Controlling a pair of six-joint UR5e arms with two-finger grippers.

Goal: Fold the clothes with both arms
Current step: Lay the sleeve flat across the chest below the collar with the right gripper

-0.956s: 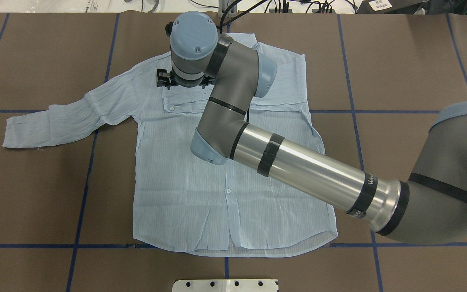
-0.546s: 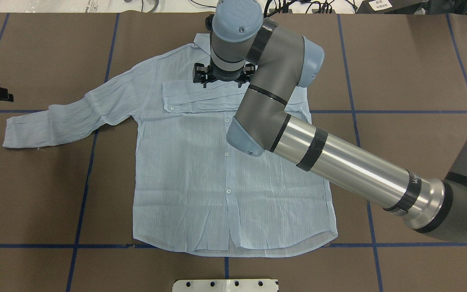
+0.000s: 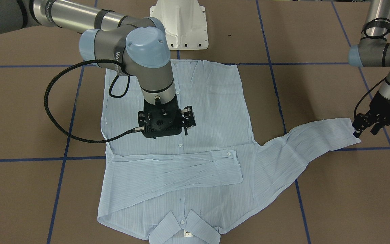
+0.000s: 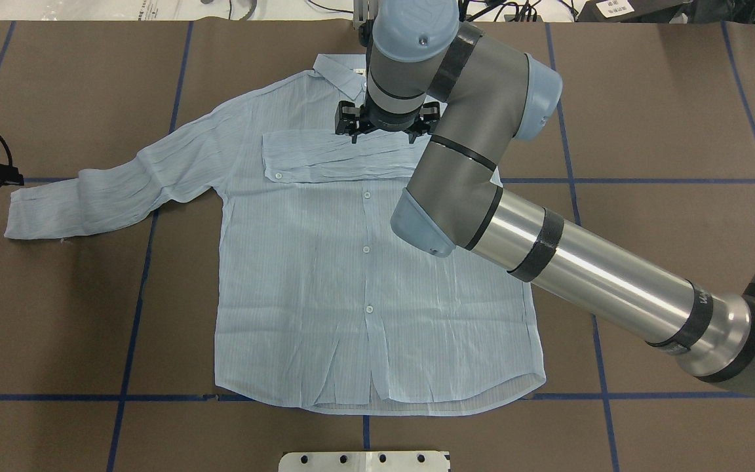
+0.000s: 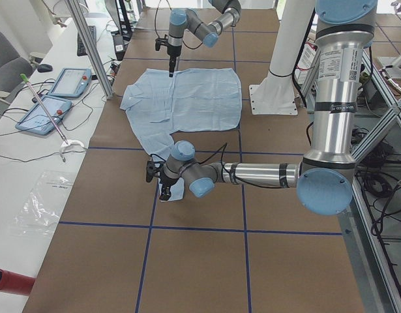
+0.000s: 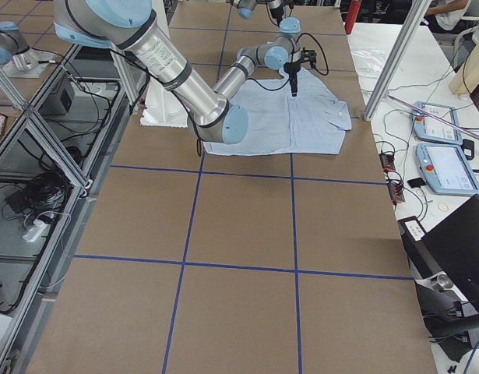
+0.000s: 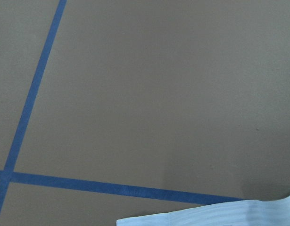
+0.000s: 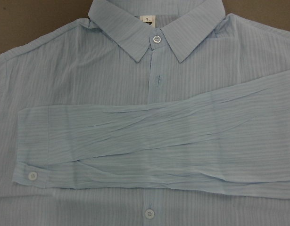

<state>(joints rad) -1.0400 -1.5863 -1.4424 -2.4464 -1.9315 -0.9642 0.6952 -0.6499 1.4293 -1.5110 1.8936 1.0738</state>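
Observation:
The clothes are one pale-blue striped shirt [image 4: 325, 282] lying flat and buttoned, front up, collar [image 8: 154, 28] at the table's far side. One sleeve [image 4: 331, 157] is folded across the chest. The other sleeve [image 4: 109, 190] stretches out to the robot's left. My right gripper [image 4: 384, 126] hovers open over the chest just below the collar, holding nothing. My left gripper [image 3: 364, 132] stands open at the end of the outstretched sleeve's cuff [image 3: 340, 134], one fingertip at the cuff's edge. The left wrist view shows only a corner of that cuff [image 7: 220, 214].
The brown table surface carries blue tape grid lines [image 4: 135, 308]. The white base pedestal [image 3: 179, 23] stands at the robot's edge, beyond the shirt's hem. A black cable [image 3: 51, 101] loops from the right wrist. Tablets [image 5: 57, 98] lie on the side bench.
The right arm has swung across the chest from the folded sleeve's cuff along that sleeve. The left gripper has come in from the table's left edge and moved down to the outstretched cuff.

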